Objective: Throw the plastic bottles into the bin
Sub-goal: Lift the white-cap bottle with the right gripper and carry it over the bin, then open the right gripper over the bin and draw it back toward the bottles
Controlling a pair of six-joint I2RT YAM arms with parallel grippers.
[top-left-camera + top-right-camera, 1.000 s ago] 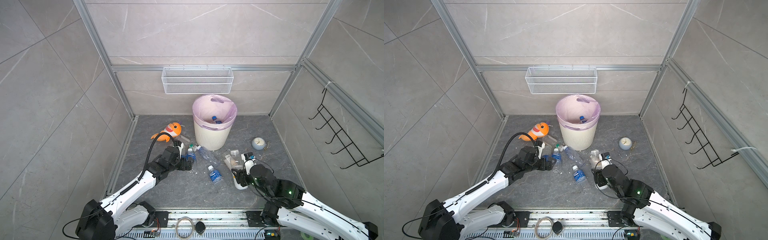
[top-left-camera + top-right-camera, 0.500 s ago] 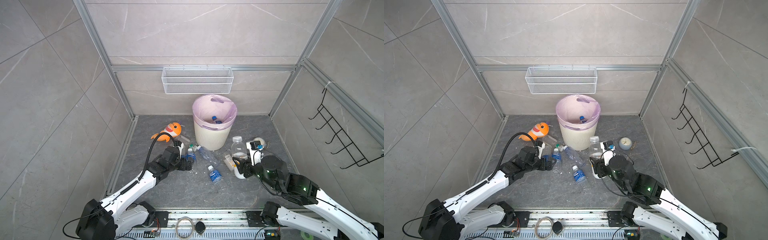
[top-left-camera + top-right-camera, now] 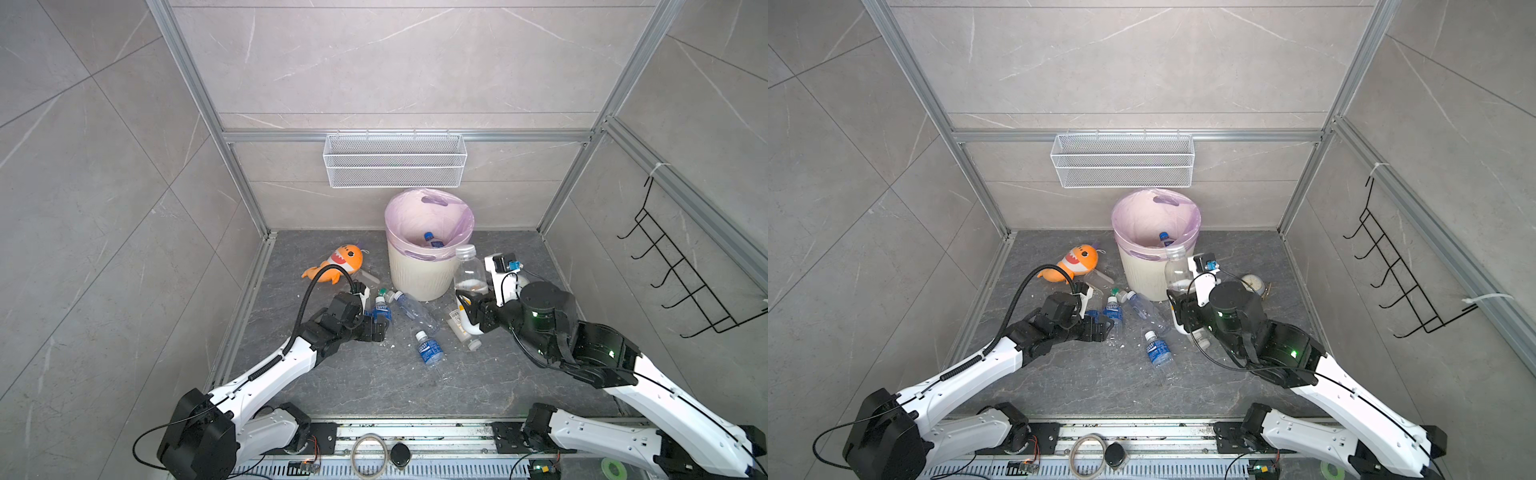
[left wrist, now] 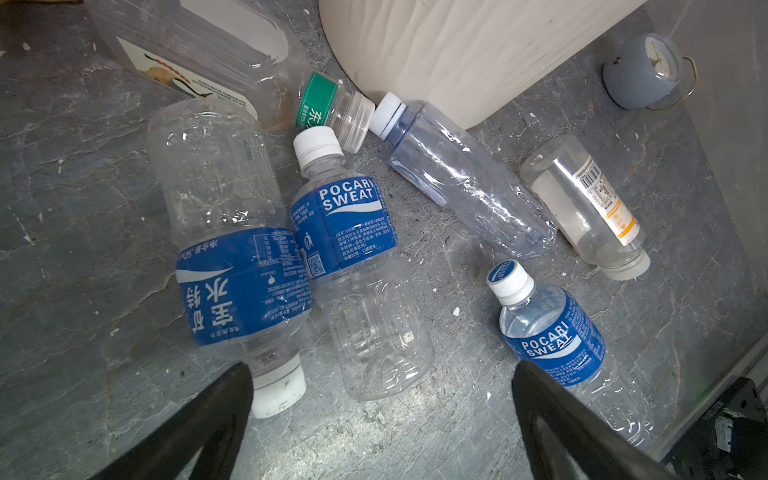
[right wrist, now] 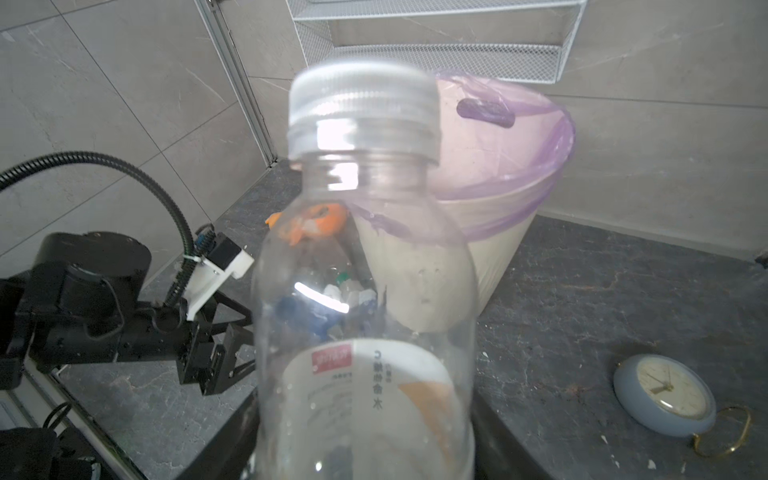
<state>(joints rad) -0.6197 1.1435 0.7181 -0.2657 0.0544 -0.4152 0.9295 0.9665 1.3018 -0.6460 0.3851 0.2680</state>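
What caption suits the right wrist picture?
Clear bottle held upright in front of the bin, clock on the floor.

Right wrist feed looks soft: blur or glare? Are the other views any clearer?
Right wrist view: the clear bottle sits close to the lens, its white cap blurred, a bright glare streak on its body, the bin warped through the plastic. Left wrist view: sharp, a Pocari Sweat bottle label readable. Both top views: evenly lit, in focus.

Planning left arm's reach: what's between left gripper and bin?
Left wrist view: a Pocari Sweat bottle lies ahead of the open left gripper; beyond it, a green-banded bottle and a bluish clear bottle at the base of the bin.
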